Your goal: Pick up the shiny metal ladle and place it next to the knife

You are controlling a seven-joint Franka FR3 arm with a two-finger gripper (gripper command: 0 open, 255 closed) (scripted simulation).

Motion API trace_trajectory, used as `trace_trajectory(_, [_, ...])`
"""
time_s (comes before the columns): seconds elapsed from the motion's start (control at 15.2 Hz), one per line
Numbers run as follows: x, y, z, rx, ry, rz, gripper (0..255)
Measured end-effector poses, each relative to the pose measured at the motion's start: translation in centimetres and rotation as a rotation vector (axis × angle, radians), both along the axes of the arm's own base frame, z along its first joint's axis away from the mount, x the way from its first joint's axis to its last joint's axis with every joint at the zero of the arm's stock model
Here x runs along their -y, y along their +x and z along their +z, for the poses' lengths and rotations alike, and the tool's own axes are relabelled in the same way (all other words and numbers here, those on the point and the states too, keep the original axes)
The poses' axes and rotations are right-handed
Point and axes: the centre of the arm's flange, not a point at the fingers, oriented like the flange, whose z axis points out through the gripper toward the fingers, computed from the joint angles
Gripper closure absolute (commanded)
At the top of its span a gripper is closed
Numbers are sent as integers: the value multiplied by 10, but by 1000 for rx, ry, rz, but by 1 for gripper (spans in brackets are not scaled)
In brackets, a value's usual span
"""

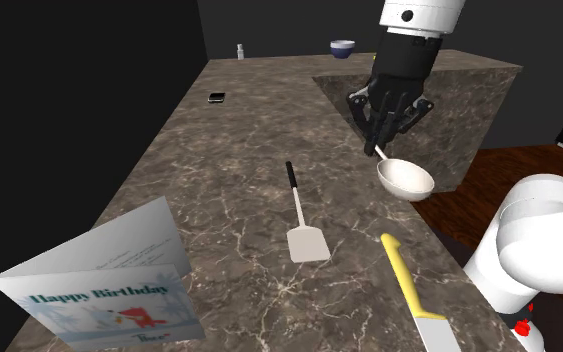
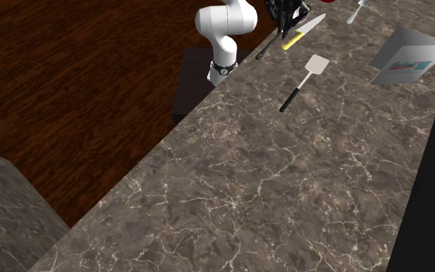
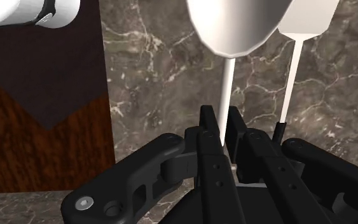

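A pale, glossy ladle [image 1: 406,180] hangs tilted above the marble counter [image 1: 229,170], bowl lowest, near the counter's right edge in the shoulder view. My gripper [image 1: 377,140] is shut on its thin handle from above. In the wrist view the handle [image 3: 226,89] runs up between my closed fingers [image 3: 207,124] to the ladle bowl [image 3: 241,25]. The knife [image 1: 405,275], with a yellow handle and a pale blade, lies flat on the counter nearer the stand than the ladle. In the second exterior view the knife [image 2: 300,32] lies just beside my gripper [image 2: 285,19].
A white spatula with a black handle [image 1: 304,225] lies mid-counter, left of the ladle in the shoulder view. A birthday card [image 1: 109,280] stands at the near left. A dark phone [image 1: 216,97], a small bottle [image 1: 239,50] and a bowl [image 1: 342,47] sit far back. Wooden floor [image 1: 499,185] lies beyond the counter edge.
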Motion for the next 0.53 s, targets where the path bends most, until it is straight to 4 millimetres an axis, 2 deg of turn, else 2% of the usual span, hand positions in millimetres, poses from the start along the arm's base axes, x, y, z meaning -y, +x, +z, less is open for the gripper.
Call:
trace_trajectory(0.07, [-3,-12,0,0,0,0,255])
trace_trajectory(0.2, [-5,-20,-7,0,0,0,255])
trace_trajectory(0.53, [-7,-23,-32,-1,0,-1,255])
